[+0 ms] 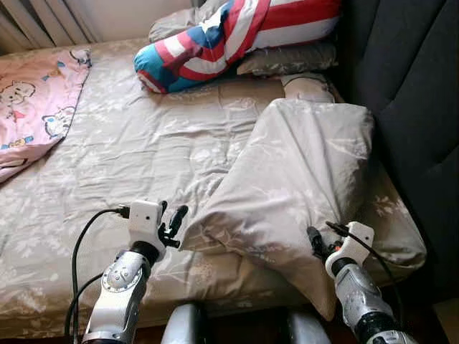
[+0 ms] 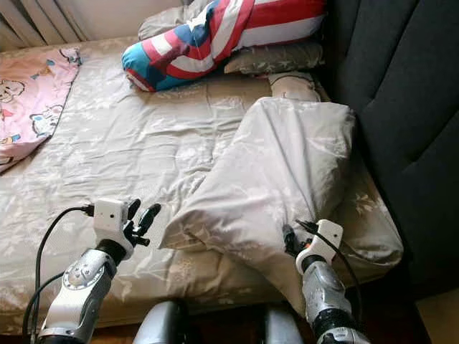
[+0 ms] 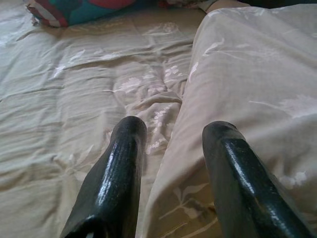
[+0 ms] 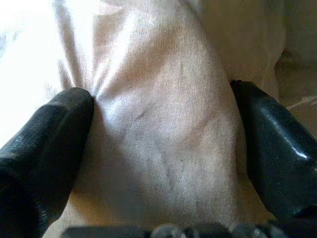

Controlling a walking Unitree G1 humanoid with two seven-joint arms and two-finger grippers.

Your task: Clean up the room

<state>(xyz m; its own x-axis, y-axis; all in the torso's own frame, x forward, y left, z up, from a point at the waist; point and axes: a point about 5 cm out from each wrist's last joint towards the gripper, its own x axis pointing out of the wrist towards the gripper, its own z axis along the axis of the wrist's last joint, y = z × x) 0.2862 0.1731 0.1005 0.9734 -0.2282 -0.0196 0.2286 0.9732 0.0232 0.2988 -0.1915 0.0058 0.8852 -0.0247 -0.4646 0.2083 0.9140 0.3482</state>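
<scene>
To straighten the bed, the right gripper [image 1: 320,246] pinches a fold of the big beige pillow [image 1: 294,179] while the left gripper [image 1: 172,226] hovers spread at its corner.

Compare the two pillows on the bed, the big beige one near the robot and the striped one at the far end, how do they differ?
The beige pillow is plain, pale and floral-printed like the sheet; the striped pillow is red, white and blue. The beige one lies near the bed's front edge, its fabric between the right gripper fingers; the striped one lies untouched, atop a grey pillow. Both rest on the bed.
</scene>
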